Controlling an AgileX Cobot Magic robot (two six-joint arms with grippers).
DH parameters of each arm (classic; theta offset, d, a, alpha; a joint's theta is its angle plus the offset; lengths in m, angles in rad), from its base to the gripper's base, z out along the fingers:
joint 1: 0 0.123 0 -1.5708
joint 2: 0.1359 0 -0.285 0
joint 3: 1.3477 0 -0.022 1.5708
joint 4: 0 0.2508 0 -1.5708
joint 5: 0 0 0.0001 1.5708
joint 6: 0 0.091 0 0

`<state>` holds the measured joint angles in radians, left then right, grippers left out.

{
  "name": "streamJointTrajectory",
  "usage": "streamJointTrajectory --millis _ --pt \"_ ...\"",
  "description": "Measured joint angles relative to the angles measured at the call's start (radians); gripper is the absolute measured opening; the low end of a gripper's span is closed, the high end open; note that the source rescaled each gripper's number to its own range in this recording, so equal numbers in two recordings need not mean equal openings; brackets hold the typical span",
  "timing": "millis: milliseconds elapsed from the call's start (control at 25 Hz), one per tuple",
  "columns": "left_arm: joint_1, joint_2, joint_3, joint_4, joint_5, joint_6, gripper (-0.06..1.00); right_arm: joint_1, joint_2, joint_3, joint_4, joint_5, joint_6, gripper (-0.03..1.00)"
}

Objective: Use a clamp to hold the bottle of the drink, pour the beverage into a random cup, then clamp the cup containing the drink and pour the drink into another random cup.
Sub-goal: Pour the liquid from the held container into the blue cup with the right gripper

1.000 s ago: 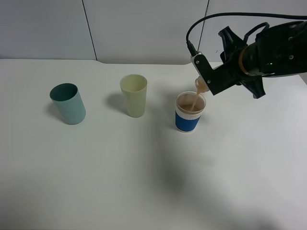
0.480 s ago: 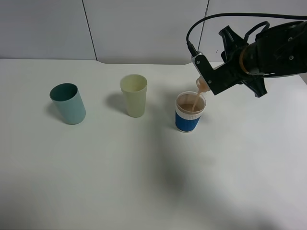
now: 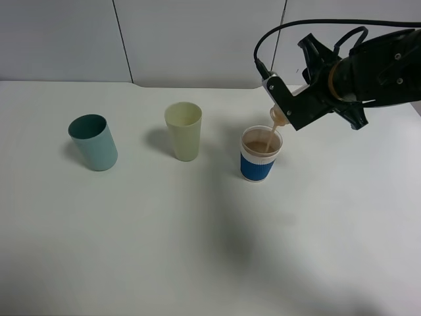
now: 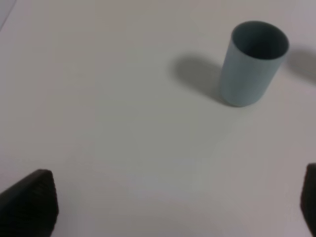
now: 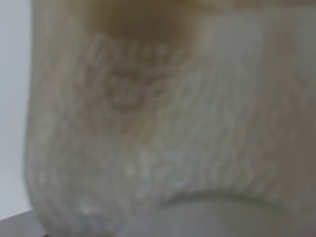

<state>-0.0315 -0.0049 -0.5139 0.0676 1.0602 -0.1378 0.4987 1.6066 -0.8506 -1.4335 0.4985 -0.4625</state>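
Observation:
My right gripper (image 3: 284,107), the clamp, is shut on the bottle of the drink (image 3: 279,118), tilted neck-down over the blue-sleeved cup (image 3: 256,166). A thin stream of light brown-pink beverage (image 3: 270,138) falls from the neck into that cup, which is well filled. In the right wrist view the blurred translucent bottle (image 5: 148,123) fills the picture. The teal cup (image 3: 94,142) stands upright at the far left, also seen in the left wrist view as the teal cup (image 4: 253,63). My left gripper (image 4: 170,207) is open above bare table, well short of it.
A pale yellow-green tumbler (image 3: 184,131) stands upright between the teal cup and the blue-sleeved cup. The white table (image 3: 197,250) stretches toward the front. The right arm's black body and cables (image 3: 368,66) hang over the back right.
The right gripper and bottle have shifted very slightly upward while the stream keeps running into the blue-sleeved cup. The cups have not moved.

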Motion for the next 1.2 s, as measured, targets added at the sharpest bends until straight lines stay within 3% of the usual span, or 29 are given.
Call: streamJointTrajectory --millis 840,1200 --pt "0.000 0.000 0.000 0.000 0.000 0.000 1.00 0.063 0.000 0.000 -0.100 0.028 0.000 0.02" --pt "0.000 0.000 0.000 0.000 0.000 0.000 1.00 0.063 0.000 0.000 -0.185 0.102 0.000 0.02"
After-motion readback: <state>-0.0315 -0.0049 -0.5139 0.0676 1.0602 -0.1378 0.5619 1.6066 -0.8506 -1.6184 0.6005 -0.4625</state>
